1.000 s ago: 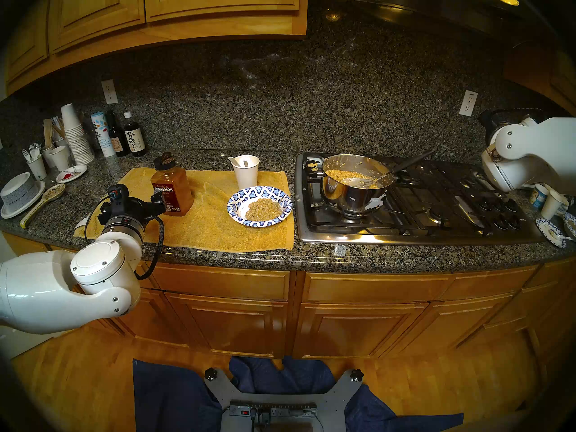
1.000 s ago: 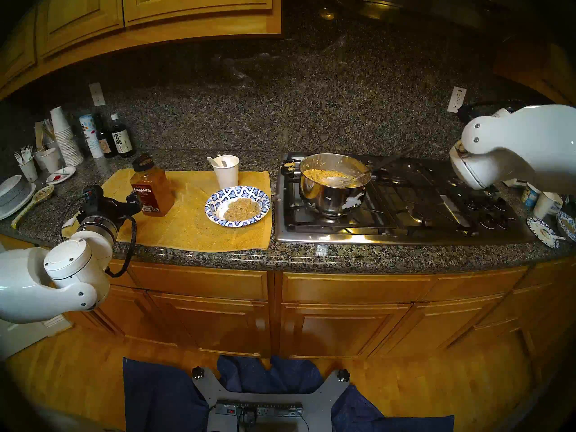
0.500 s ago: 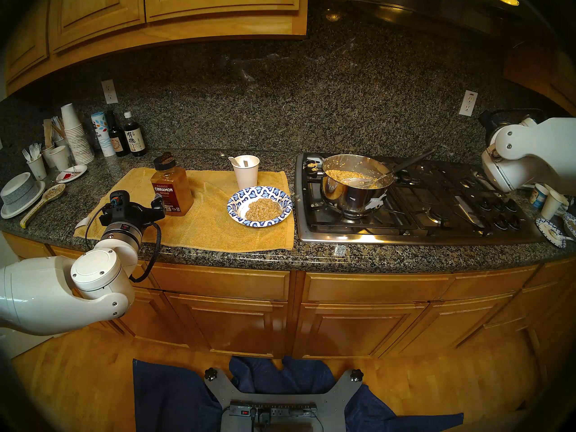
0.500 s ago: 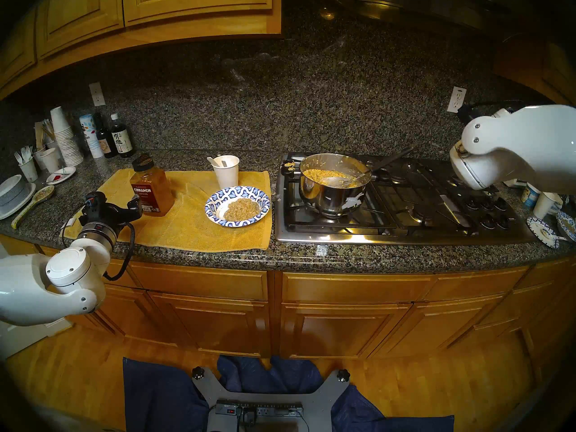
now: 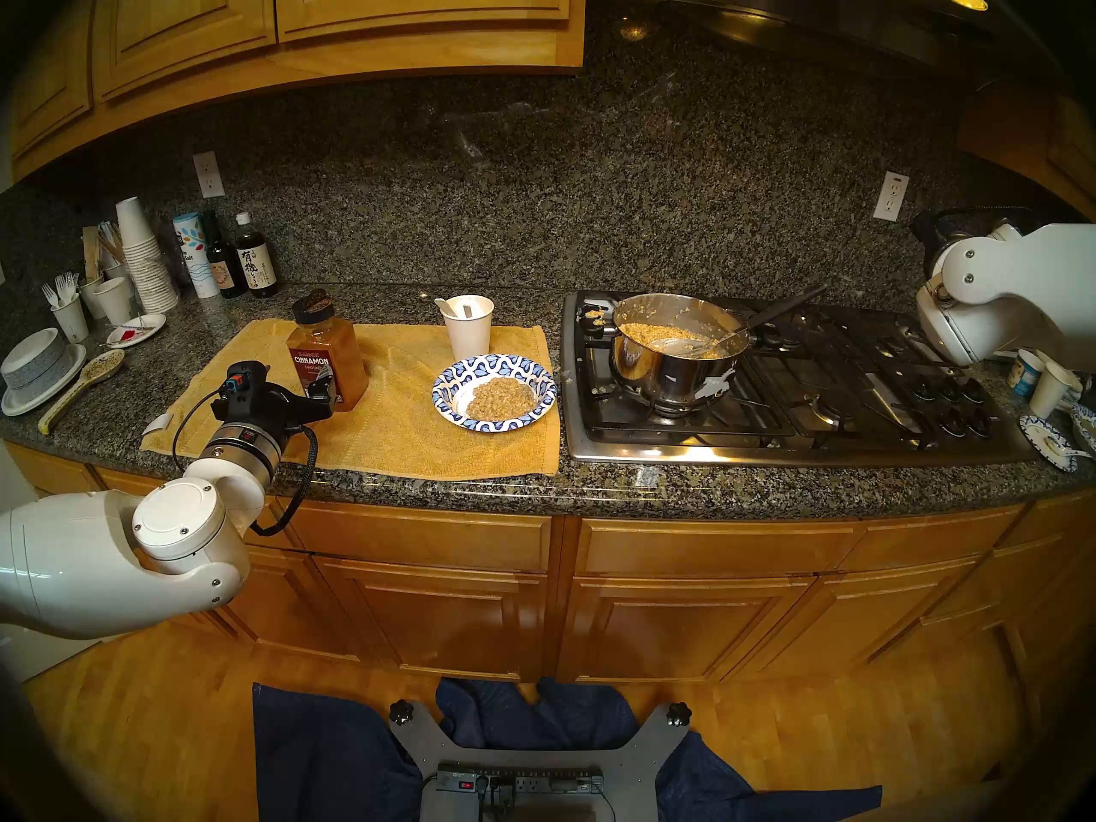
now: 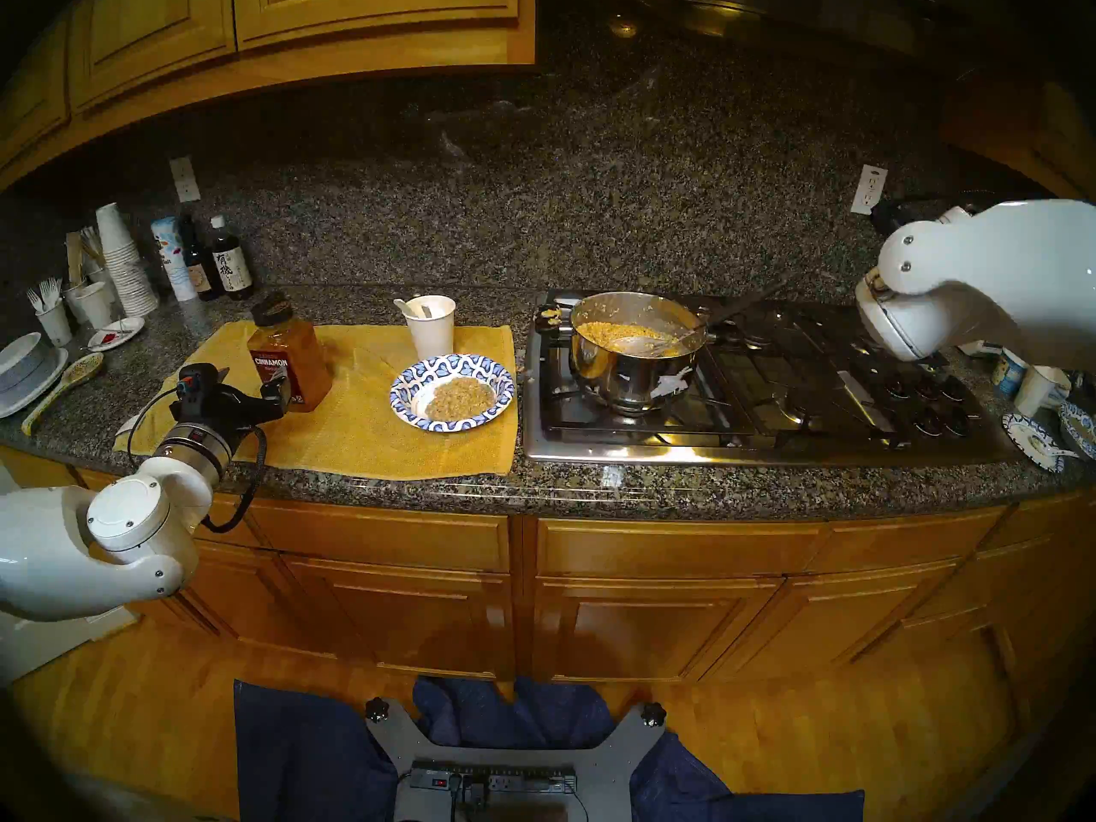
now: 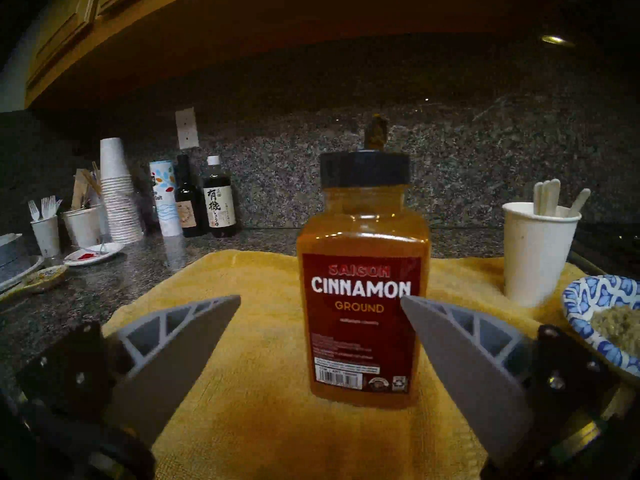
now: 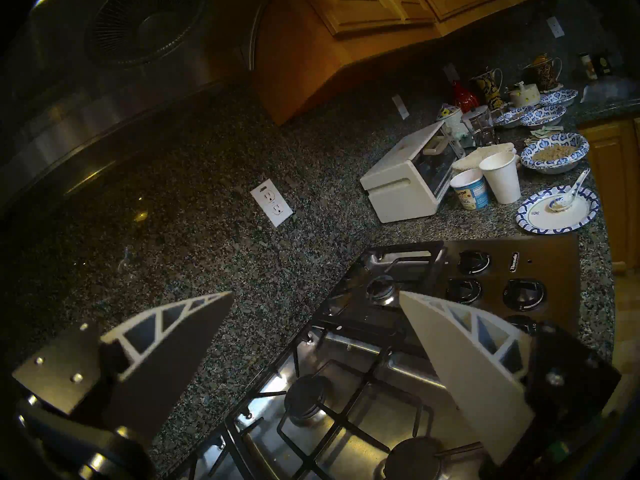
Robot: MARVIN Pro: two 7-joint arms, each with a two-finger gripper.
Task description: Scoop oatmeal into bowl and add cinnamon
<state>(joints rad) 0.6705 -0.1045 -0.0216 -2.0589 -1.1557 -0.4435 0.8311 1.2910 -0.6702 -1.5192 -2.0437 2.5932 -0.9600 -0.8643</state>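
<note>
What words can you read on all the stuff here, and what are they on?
"SAISON", "CINNAMON", "GROUND": cinnamon jar label; its small print is blurred.
"Salt": tall white canister.
Japanese characters: dark bottle.
"Thermador", probably: stove panel, tiny.
Blue tub: too small to read.

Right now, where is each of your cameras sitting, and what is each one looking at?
Head pair: high up, looking down at the countertop; both arms show.
Left wrist: low, facing the cinnamon jar; open left gripper shows.
Right wrist: above the stove, facing the backsplash; open right gripper shows.
Shared: head and left wrist see the jar.
</note>
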